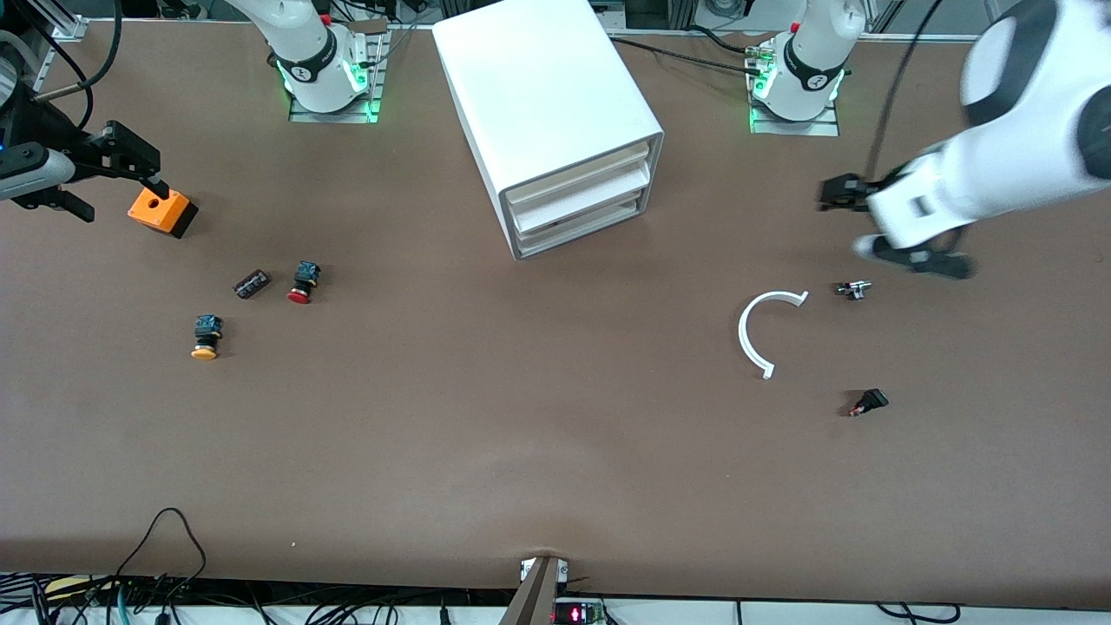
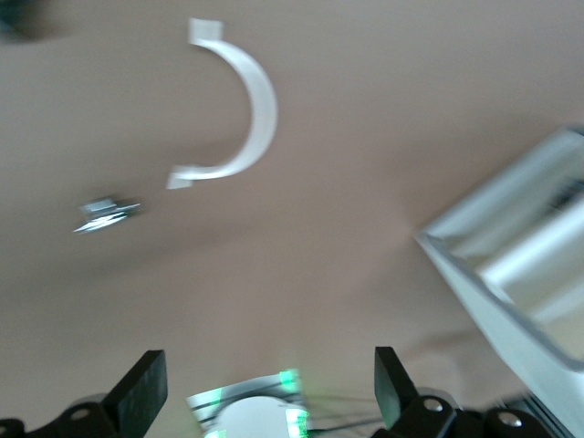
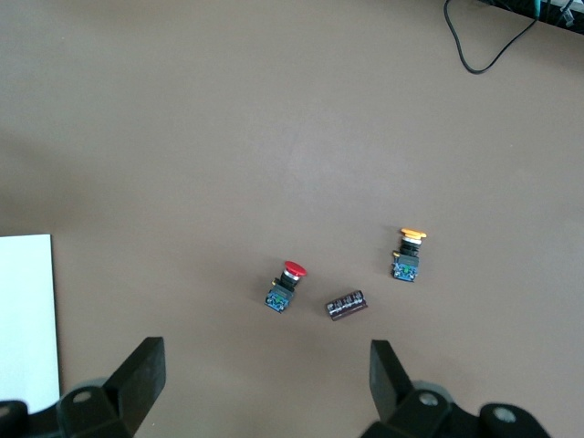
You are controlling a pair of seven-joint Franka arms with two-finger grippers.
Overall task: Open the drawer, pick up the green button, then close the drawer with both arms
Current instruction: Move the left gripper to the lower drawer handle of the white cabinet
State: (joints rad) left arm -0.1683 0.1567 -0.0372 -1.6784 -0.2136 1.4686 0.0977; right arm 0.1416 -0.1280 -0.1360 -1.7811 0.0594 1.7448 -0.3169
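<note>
One cabinet [image 1: 555,113] with three drawers (all shut); two buttons — red [image 1: 303,282], orange [image 1: 206,337]; left gripper [image 2: 269,388] and right gripper [image 3: 265,383] both spread.

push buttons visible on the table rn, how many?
2. The red-capped button lies toward the right arm's end of the table, beside a small dark cylinder. The orange-capped button lies nearer the front camera. No green one shows; the cabinet drawers are shut, so one may be hidden.

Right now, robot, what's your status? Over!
Left gripper open, over the table near the white curved piece. Right gripper open, above the red-capped button. Bottom drawer shut in the cabinet; green button unseen. Nothing blocking it.
</note>
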